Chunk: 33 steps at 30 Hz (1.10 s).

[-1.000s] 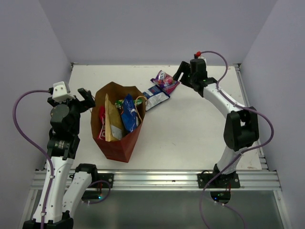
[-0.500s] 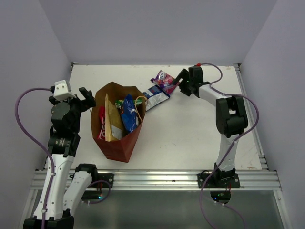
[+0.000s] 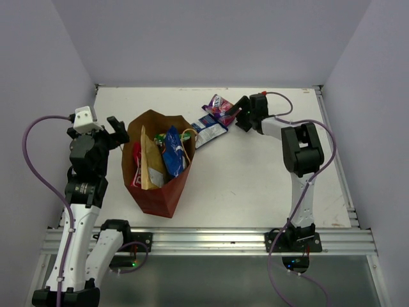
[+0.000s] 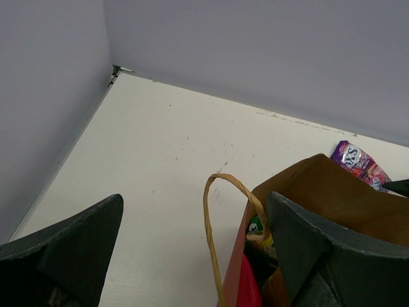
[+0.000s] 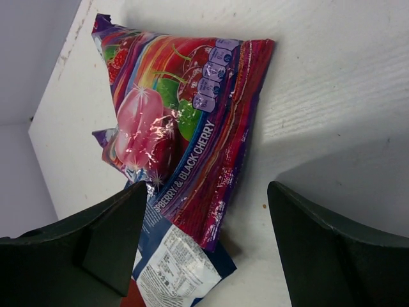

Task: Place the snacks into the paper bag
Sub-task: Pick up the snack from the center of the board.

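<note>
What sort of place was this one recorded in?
Probably a lab test cell: a white table boxed in by plain walls, two robot arms bolted to a metal rail, a paper bag as prop.

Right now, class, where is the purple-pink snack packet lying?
In the top view, the purple-pink packet lies on the table's far side, right of the paper bag, touching a blue-white packet, beside the open right gripper.
</note>
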Tool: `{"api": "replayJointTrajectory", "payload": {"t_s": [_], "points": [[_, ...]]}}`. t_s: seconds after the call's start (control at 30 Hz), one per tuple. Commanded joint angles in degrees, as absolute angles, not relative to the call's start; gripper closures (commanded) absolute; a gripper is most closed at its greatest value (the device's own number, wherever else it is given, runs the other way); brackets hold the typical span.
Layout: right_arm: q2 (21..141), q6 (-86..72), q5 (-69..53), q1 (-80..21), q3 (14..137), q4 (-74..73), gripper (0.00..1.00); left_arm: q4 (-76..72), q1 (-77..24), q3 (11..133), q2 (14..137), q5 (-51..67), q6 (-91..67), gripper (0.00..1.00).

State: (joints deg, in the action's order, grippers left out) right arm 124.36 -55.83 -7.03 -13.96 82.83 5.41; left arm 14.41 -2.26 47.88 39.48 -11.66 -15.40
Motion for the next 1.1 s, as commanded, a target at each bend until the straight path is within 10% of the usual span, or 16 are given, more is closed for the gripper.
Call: {"api": "replayJointTrajectory", "payload": {"t_s": [0.0,0.37,0.83,1.07], "points": [[126.47,-58.88,-8.08,-13.89,84.55,10.54,0.2,11.69,-1.67,47.81,39.38,-10.63,-14.68,0.04],[132.19,-60.38,-8.96,-13.71,85.87,14.94,0.33,11.6,-1.67,47.72,39.55,-10.55,-14.77,0.04],[133.07,-60.65,-10.28,-11.87,81.48,20.56,0.99,11.43,-1.67,47.64,39.46,-10.46,-14.77,0.04],[124.82,-56.0,-9.76,-10.55,75.24,21.27,1.0,11.34,-1.67,47.55,39.11,-10.55,-14.77,0.04]]}}
